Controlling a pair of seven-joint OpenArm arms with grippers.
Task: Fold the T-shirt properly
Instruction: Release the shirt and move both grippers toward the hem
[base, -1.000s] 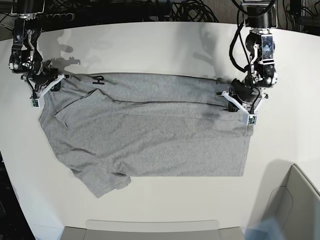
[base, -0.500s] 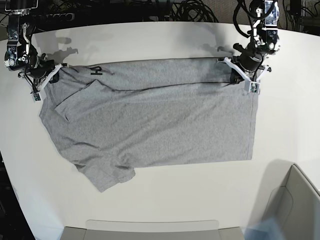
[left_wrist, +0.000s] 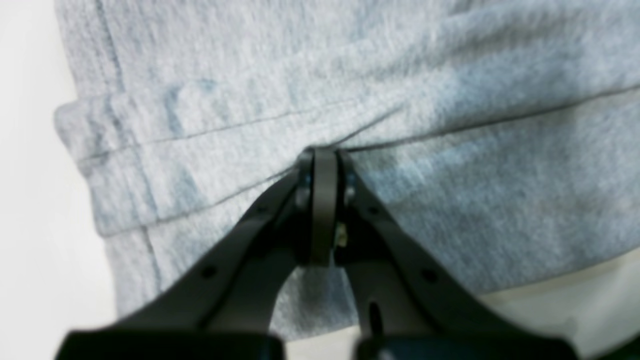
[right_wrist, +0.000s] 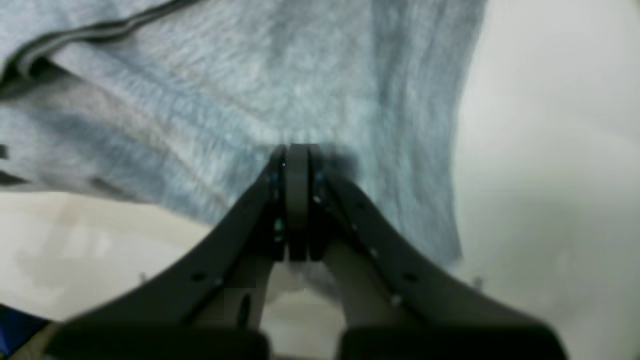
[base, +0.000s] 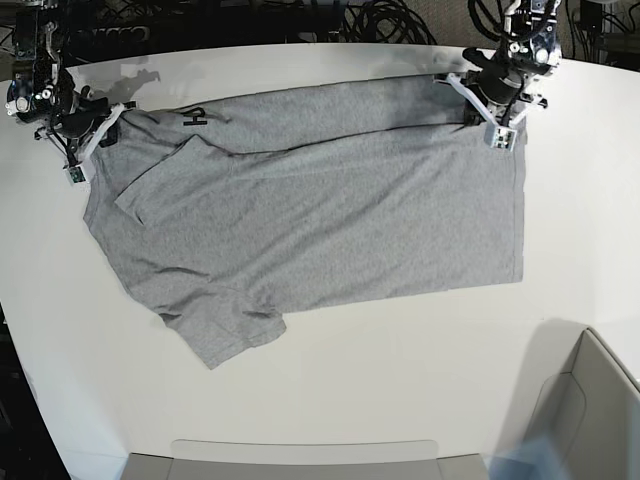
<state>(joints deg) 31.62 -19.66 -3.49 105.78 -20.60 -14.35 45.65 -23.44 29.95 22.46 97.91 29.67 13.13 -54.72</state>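
The heather-grey T-shirt (base: 320, 220) lies spread across the white table, one sleeve pointing toward the near left. A bit of black lettering (base: 195, 118) shows at its far left edge. My left gripper (base: 488, 112) at the far right is shut on the shirt's hem corner; the left wrist view shows its closed jaws pinching the folded hem (left_wrist: 322, 160). My right gripper (base: 92, 135) at the far left is shut on the shirt's shoulder edge, with grey cloth (right_wrist: 295, 150) clamped between its tips.
A white table (base: 400, 380) holds the shirt. A grey bin (base: 590, 420) sits at the near right corner and a flat grey tray edge (base: 300, 455) along the near side. Black cables (base: 380, 20) run behind the far edge.
Both grippers have pulled the shirt's far edge toward the back of the table, and the whole shirt has slid away with them. The fold along the far edge has stayed about as wide as it was.
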